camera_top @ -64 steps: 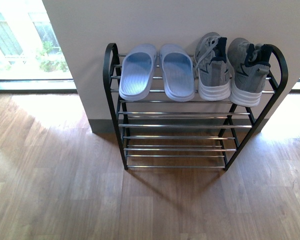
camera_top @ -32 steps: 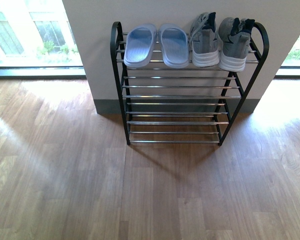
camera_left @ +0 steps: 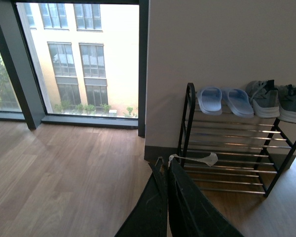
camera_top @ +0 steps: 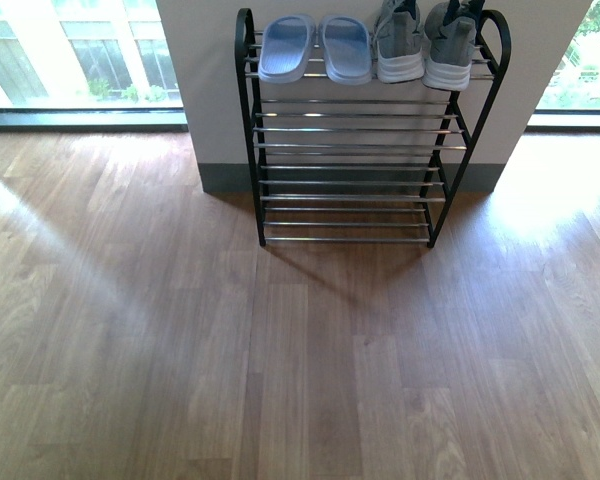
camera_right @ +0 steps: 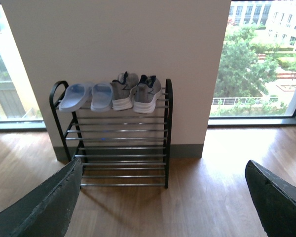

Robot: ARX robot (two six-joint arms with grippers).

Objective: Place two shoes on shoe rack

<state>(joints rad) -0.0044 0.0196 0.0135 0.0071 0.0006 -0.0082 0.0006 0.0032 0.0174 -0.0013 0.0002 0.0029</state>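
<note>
Shoe rack (camera_top: 355, 150), black-framed with silver bars, stands against the white wall (camera_top: 210, 90) at the upper centre of the front view. Its top shelf carries the pale blue slides (camera_top: 315, 45) on the left and the grey sneakers (camera_top: 425, 45) on the right, side by side. Lower shelves hold nothing. Left gripper (camera_left: 166, 165) has its jaws pressed together on a thin white thing; right gripper (camera_right: 163, 197) is spread wide, empty. Wooden floor (camera_top: 280, 350) fills the foreground.

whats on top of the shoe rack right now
On the top shelf of the shoe rack sit pale blue slides and, beside them, grey sneakers. The lower shelves show only bare bars. The sneakers' far ends are cut off in the front view.
</note>
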